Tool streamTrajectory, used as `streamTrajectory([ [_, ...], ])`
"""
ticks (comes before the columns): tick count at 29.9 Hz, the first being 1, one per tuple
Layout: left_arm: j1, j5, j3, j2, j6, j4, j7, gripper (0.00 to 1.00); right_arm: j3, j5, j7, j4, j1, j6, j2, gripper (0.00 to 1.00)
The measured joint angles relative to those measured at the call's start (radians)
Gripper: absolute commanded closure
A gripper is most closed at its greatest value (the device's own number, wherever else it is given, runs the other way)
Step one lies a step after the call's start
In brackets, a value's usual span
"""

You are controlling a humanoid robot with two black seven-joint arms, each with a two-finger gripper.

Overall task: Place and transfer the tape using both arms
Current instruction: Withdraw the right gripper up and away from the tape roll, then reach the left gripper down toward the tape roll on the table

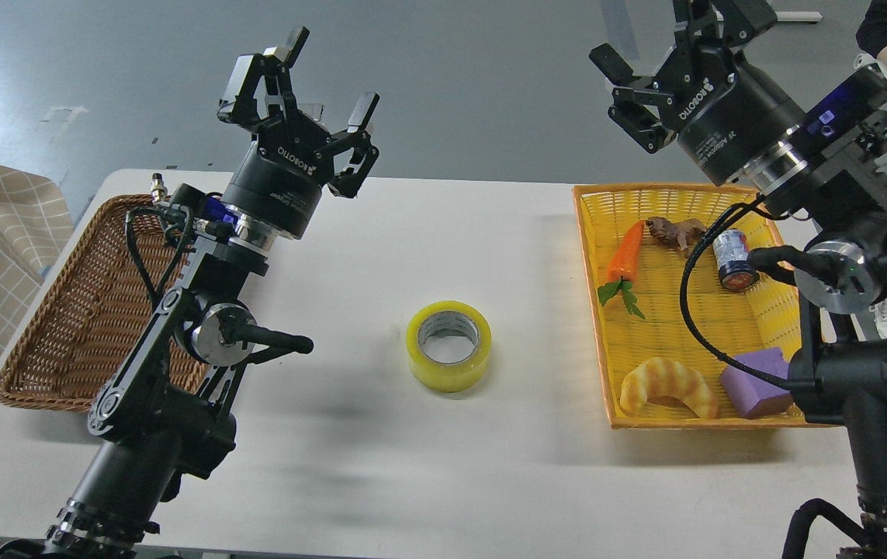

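While the tape [448, 345] lies free mid-worktop [412, 466], both the left gripper [311, 85] and right gripper [672, 35] hover high with jaws apart, so the left gripper's transfer remains undone.

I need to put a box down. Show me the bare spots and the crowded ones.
Bare: the table between the brown basket and the yellow basket all round the tape, and the near strip. The brown basket's visible part looks empty. Crowded: the yellow basket, with carrot, croissant, purple block, can.
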Motion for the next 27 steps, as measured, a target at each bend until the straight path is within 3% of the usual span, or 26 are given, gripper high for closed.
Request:
streamTrajectory([
  [4, 0.005, 0.000, 0.006, 0.001, -0.006, 0.000, 0.024, 0.02, -0.013, 0.000, 0.026, -0.002, -0.004, -0.018, 0.000, 0.00],
  [12, -0.040, 0.063, 0.025, 0.022, 0.007, -0.001, 0.028, 0.02, -0.022, -0.001, 0.028, -0.014, -0.038, -0.030, 0.000, 0.00],
  [27, -0.048, 0.938, 0.250, 0.149, 0.123, -0.016, -0.031, 0.02, -0.040, -0.002, 0.023, -0.017, -0.060, -0.027, 0.000, 0.00],
])
